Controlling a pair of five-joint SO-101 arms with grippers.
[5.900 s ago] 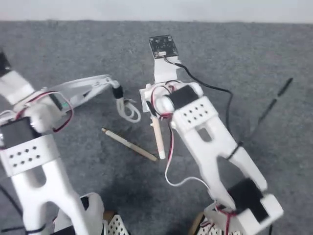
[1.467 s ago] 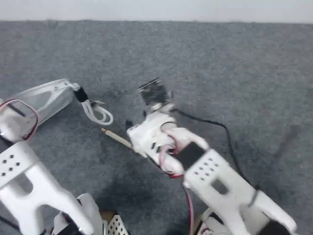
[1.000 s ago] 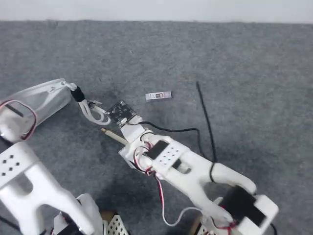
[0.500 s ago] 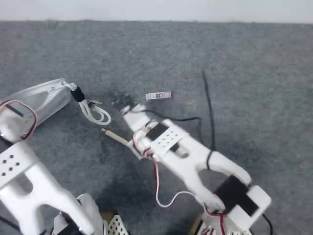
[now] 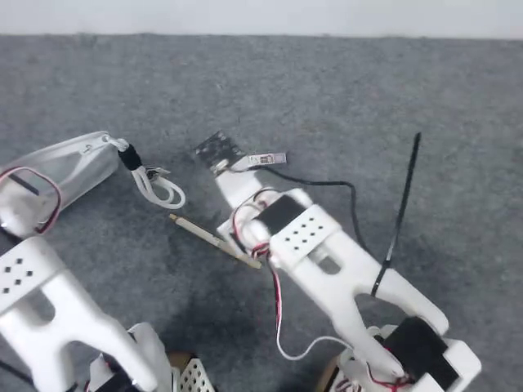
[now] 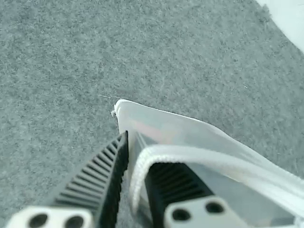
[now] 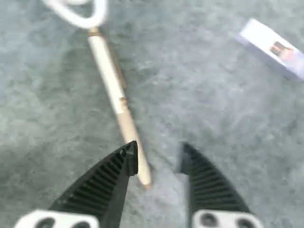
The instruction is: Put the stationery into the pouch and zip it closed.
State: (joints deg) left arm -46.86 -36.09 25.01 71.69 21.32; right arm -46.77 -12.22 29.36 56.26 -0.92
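Observation:
A clear pouch (image 5: 69, 167) with a white zip edge lies at the left. My left gripper (image 6: 137, 156) is shut on its rim (image 6: 190, 154). The zip's black pull (image 5: 131, 157) carries a white cord loop (image 5: 163, 192). A cream pen (image 5: 214, 238) lies slantwise on the grey mat beside the loop. My right gripper (image 7: 159, 149) stands open low over the mat. The pen's (image 7: 111, 80) near tip lies just beside one finger (image 7: 118, 166), inside the gap. A small white block (image 5: 265, 159) lies further back, also seen in the right wrist view (image 7: 273, 47).
The right arm (image 5: 327, 253) stretches from the front edge over the middle of the grey carpet-like mat (image 5: 368, 98). A pale wall strip runs along the back edge. The left arm's white body (image 5: 49, 286) fills the front left corner.
The right arm has moved down and toward the front edge, and its gripper has come to the pen's near end. The left arm and pouch have moved to the left.

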